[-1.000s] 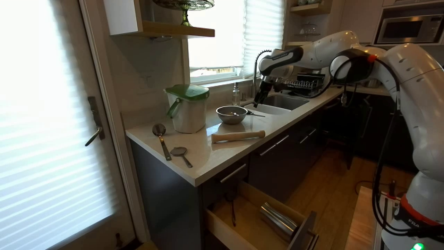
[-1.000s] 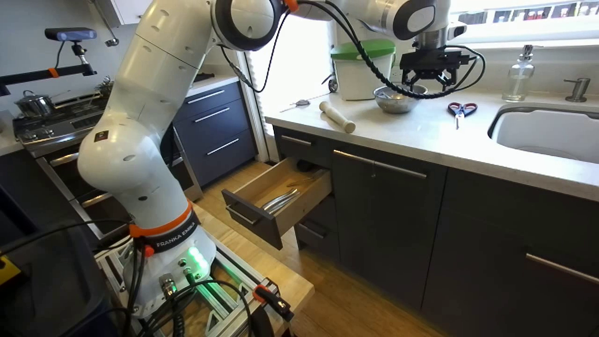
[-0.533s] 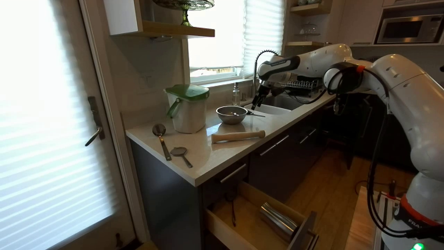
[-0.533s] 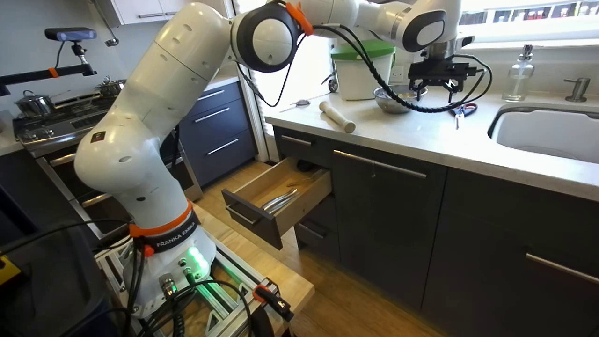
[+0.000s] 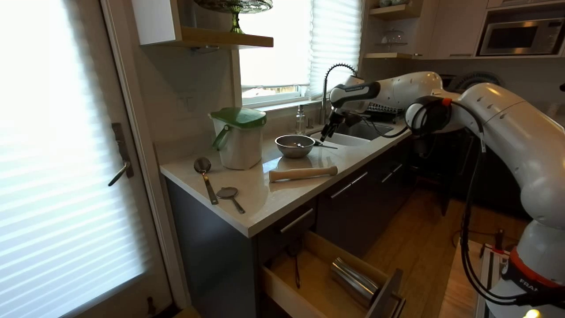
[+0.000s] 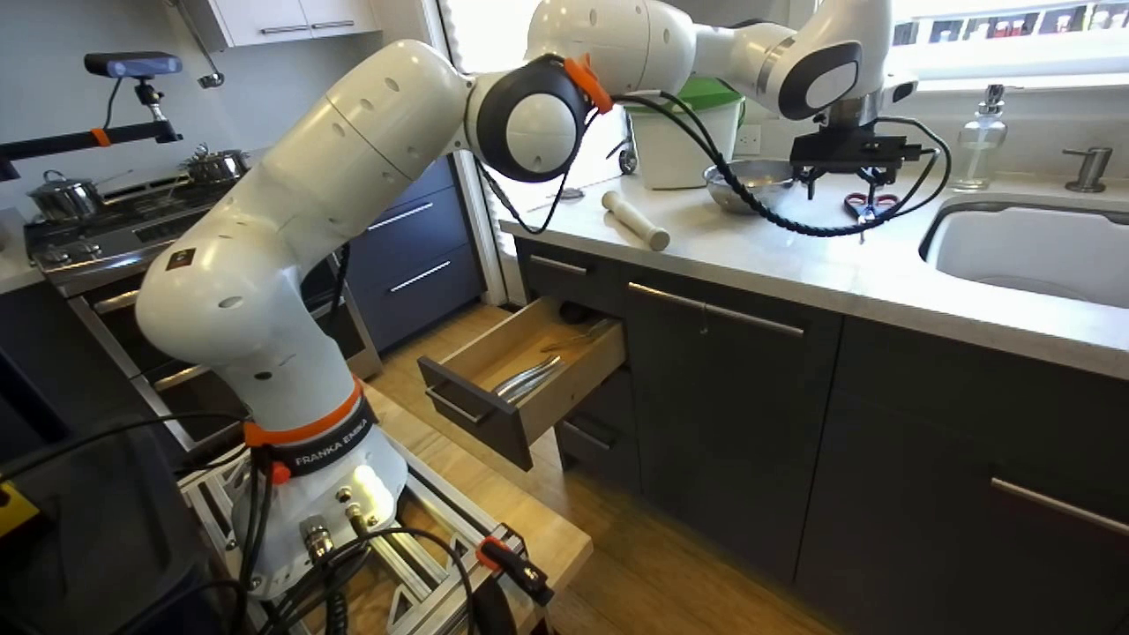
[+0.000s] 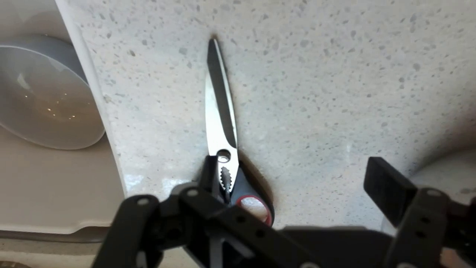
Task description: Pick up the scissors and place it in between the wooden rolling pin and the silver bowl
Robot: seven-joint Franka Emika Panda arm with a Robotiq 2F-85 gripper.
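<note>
Black-handled, red-ringed steel scissors (image 7: 219, 134) lie on the speckled white table (image 7: 316, 93) below the black end effector (image 7: 293, 175) — jaws spread, contact with them hard to judge. They should be light, stiff, slick-bladed — best gripped across the handles (image 7: 242, 182).

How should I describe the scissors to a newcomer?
On the pale countertop, look between the white sink basin and the silver bowl. The scissors lie there; unlike the bowl or wooden rolling pin, they have metal blades and dark, red-lined loops.

Shiny metal-bladed scissors (image 7: 222, 139), smooth wooden rolling pin (image 5: 303, 173), glossy metal bowl (image 5: 294, 151), polished-looking countertop (image 5: 265, 203)
</note>
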